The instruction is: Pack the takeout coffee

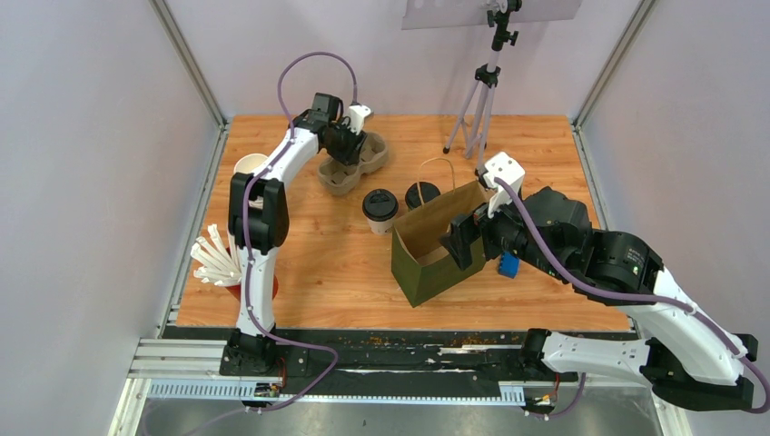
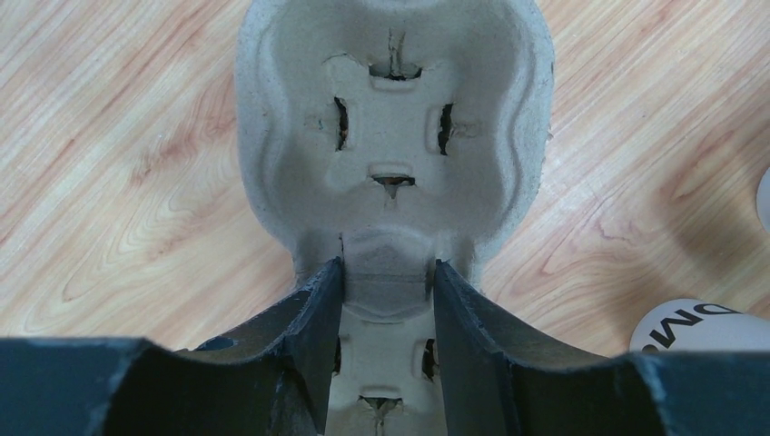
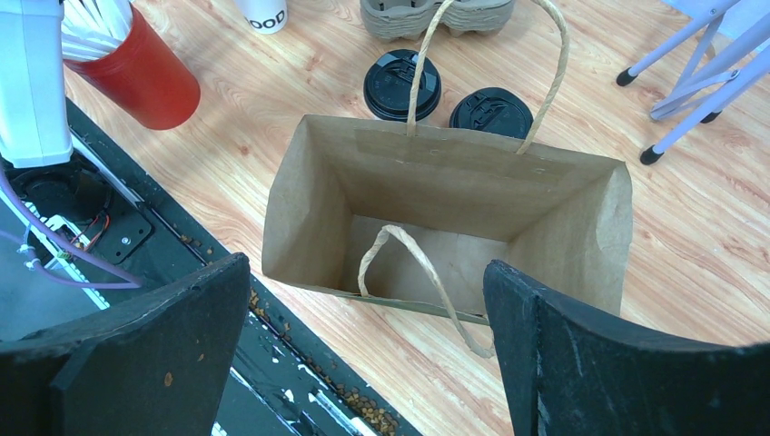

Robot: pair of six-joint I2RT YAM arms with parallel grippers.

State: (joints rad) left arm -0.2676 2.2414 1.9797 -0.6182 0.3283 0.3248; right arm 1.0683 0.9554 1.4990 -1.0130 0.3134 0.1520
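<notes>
Two takeout coffee cups with black lids stand mid-table, the white-sided one (image 1: 380,207) (image 3: 401,84) to the left and the other (image 1: 421,194) (image 3: 491,113) against the bag's far wall. The open brown paper bag (image 1: 434,243) (image 3: 436,173) stands upright with nothing inside but a drooping handle. A grey pulp cup carrier (image 1: 352,165) (image 2: 395,100) lies at the back left. My left gripper (image 1: 349,145) (image 2: 388,265) is shut on its raised middle ridge, a finger pressed to each side. My right gripper (image 1: 465,242) (image 3: 366,265) hangs open over the bag's near rim, holding nothing.
A red cup of white sticks (image 1: 227,271) (image 3: 145,68) stands at the front left. A stack of lidless white cups (image 1: 250,165) (image 2: 699,325) sits beside the left arm. A tripod (image 1: 481,100) stands at the back. A black rail (image 1: 409,345) borders the front edge.
</notes>
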